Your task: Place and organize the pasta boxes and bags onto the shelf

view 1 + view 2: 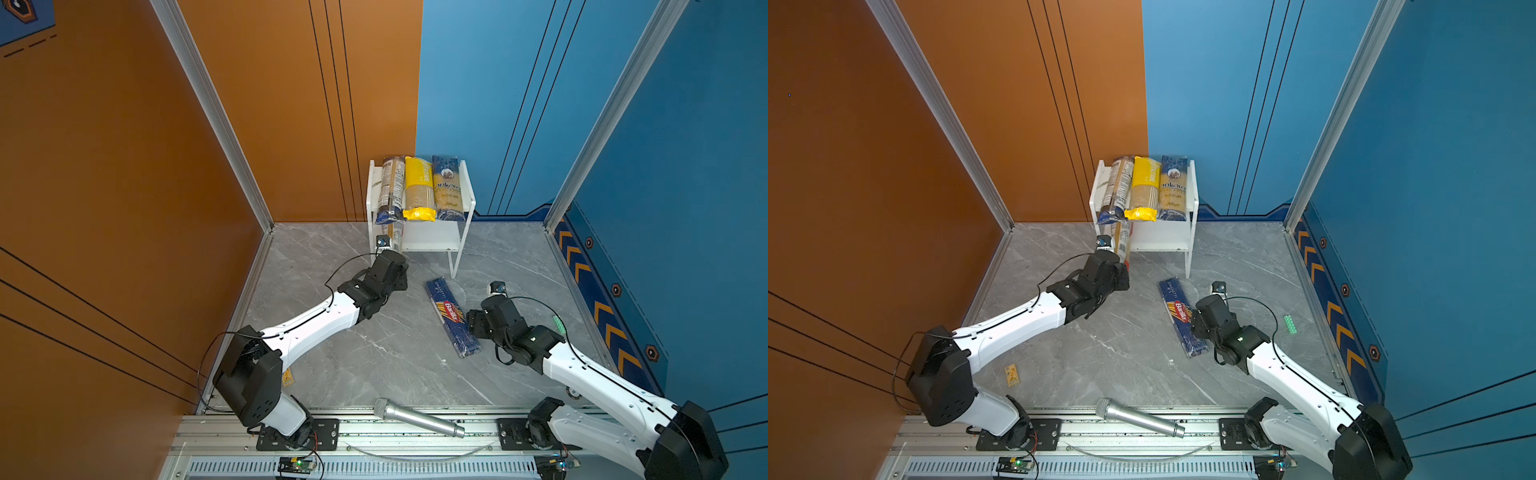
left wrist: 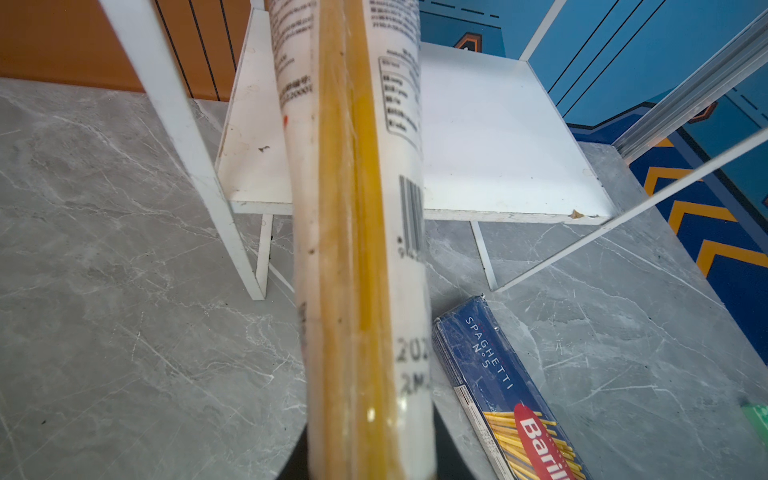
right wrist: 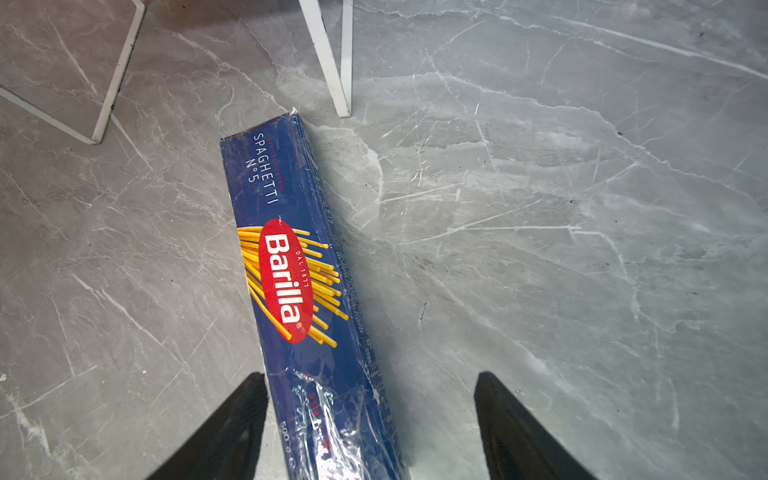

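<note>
The white shelf [image 1: 432,240] stands at the back of the grey counter [image 1: 374,340], against the wall. Its top board is full: a clear pack [image 1: 390,187] with dark-blue ends on the left, a yellow pack [image 1: 419,187] in the middle and a dark-blue Ankara pack [image 1: 447,187] on the right. They lie side by side, with their near ends hanging over the front edge.

The left tool [image 1: 392,261] is closed tight on the near end of a pale pack [image 2: 357,249] with spaghetti showing through a clear strip. That pack points into the left side of the lower level, its far end under the top board and above the lower board. I cannot tell whether it touches the board.

The blue Barilla box [image 3: 291,270] lies flat on the counter just in front of the shelf's right leg. The right tool [image 3: 370,376] is well above its near half with the jaws wide apart and the box below them. The box sits clear of both fingers.

A silver microphone [image 1: 417,417] lies on the front rail.
</note>
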Controlling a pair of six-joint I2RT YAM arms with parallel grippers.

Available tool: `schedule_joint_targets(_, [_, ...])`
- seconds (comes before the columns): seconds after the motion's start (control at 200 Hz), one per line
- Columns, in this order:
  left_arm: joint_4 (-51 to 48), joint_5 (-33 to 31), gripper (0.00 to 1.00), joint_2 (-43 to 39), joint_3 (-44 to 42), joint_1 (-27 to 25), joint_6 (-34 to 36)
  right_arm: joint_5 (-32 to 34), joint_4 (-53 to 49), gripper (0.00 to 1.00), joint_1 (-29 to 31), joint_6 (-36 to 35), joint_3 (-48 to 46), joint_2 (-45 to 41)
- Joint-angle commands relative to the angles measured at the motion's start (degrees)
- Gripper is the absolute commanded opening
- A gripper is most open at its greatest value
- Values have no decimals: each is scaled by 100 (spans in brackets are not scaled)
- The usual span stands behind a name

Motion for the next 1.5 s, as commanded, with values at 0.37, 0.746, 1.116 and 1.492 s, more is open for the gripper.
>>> schedule_joint_targets(0.37, [1090,-164,0,70,640,150,231,-93,-101,77,-87,-139,183,236])
schedule_joint_targets(0.746, [1159,-164,0,226,750,195,256,-186,0,77,-116,-184,225,399])
schedule_joint_targets(1.116, [1189,-144,0,413,956,231,335,-205,10,77,-144,-184,198,394])
schedule_joint_targets(1.492, [1212,-143,0,519,1005,301,334,-212,9,77,-163,-186,190,404])
